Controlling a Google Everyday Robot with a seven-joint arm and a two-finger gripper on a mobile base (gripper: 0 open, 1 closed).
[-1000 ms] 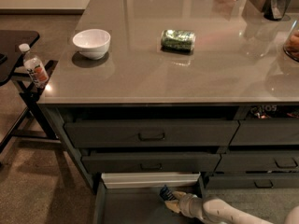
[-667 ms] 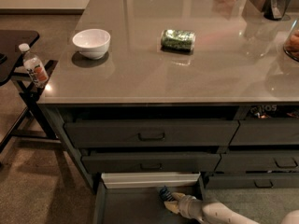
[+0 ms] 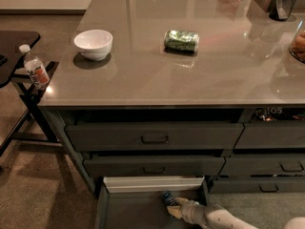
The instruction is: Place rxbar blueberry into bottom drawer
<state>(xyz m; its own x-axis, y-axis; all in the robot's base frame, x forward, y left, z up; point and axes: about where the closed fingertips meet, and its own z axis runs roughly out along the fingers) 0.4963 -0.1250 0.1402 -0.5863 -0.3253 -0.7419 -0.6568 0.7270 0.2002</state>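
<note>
The bottom drawer (image 3: 114, 209) is pulled open at the foot of the cabinet, showing a grey floor and a pale back edge. My gripper (image 3: 170, 205) reaches into it from the lower right on a pale arm, low over the drawer floor. It is letting go of the rxbar blueberry (image 3: 166, 197), a small dark-blue bar that sticks out from the gripper's tip toward the drawer's back. The front of the drawer is cut off by the frame edge.
On the counter lie a shiny green can (image 3: 181, 40) and a white bowl (image 3: 93, 44). Two shut drawer fronts with black handles (image 3: 155, 139) sit above the open drawer. A water bottle (image 3: 34, 67) stands on a black stand at the left.
My gripper with the bar has sunk slightly lower into the drawer. Nothing on the counter has moved.
</note>
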